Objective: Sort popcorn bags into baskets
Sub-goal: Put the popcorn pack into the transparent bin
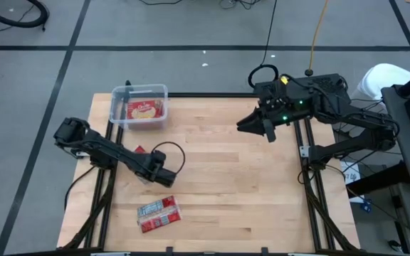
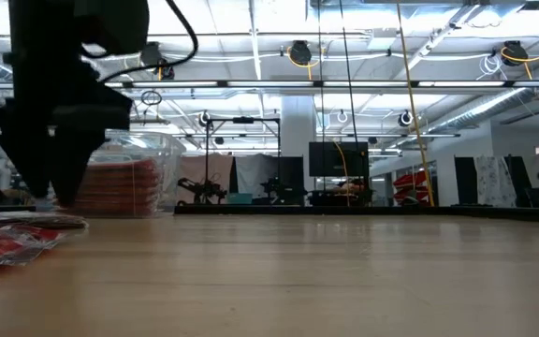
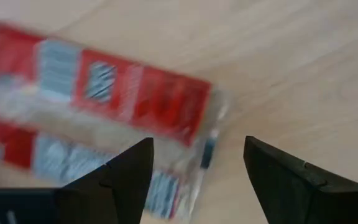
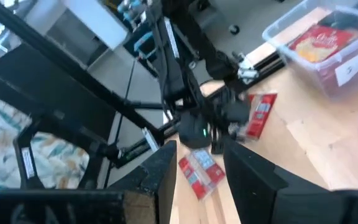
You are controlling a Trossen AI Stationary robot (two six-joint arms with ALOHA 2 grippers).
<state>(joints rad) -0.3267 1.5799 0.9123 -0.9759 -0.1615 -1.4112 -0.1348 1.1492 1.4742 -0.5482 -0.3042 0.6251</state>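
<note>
While the clear plastic basket [image 1: 140, 107] at the table's far left corner already holds a red popcorn bag [image 1: 145, 110], the step in hand looks like a pick from the loose packets on the left half of the wooden table [image 1: 248, 178]. Another red packet [image 1: 139, 150] peeks out beside the left arm, partly hidden by it. The left gripper [image 1: 164, 178] hangs over the near-left part of the board with its fingers [image 3: 120, 177] spread apart and nothing between them. In the left wrist view a red and silver-blue packet [image 3: 98, 112] lies just ahead of the fingertips, with one corner near the gap but not inside it; the high view shows the same packet partly hidden under the left arm. Next, I judge, the gripper must move forward and down so the packet's edge sits between the fingers before closing. Farther right, the right gripper [image 1: 268, 129] waits above the table's far right side, fingers partly apart, holding nothing.
</note>
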